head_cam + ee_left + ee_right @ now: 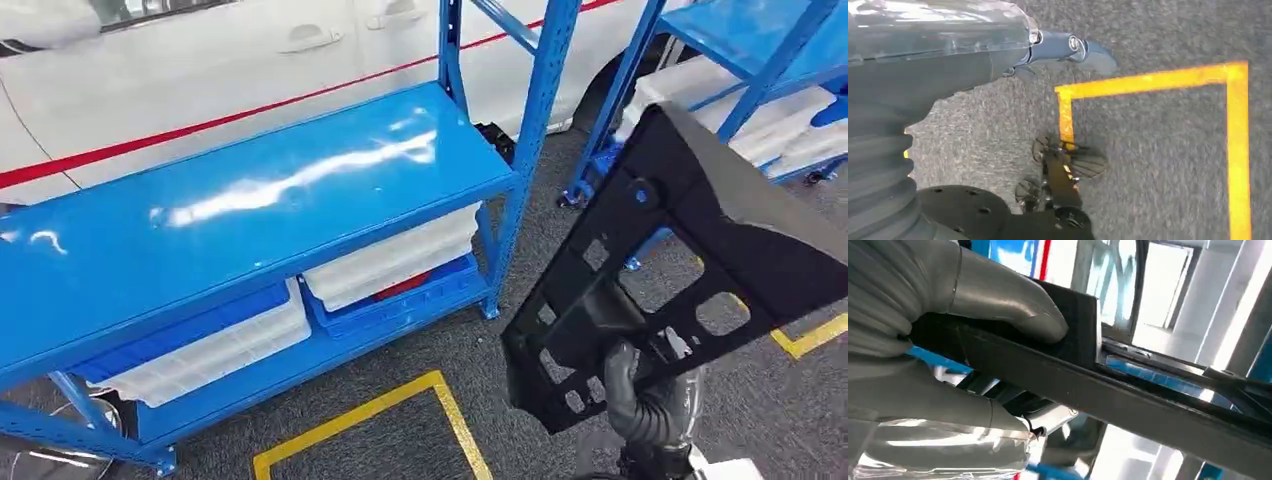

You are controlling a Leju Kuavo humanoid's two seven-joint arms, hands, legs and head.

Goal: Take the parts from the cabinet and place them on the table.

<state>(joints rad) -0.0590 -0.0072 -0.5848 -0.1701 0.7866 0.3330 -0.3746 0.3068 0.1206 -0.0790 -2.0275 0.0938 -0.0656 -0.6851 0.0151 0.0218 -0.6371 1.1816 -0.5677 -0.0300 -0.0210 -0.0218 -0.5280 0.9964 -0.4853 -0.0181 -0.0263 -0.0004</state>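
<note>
Grey carpet point(560, 270) lies open between 2 blue racks point(250, 200). The right hand point(640, 395) grips a black part point(680, 260), partly cropped; left hand point(938, 50) grip unclear.

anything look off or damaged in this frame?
Nothing looks damaged or spilled. The right hand grips the large black perforated plastic part near one end, so it juts up tilted over the grey floor, which may be a leveraged hold. The glossy blue metal shelf top is bare; the white bins below sit in place.
</note>
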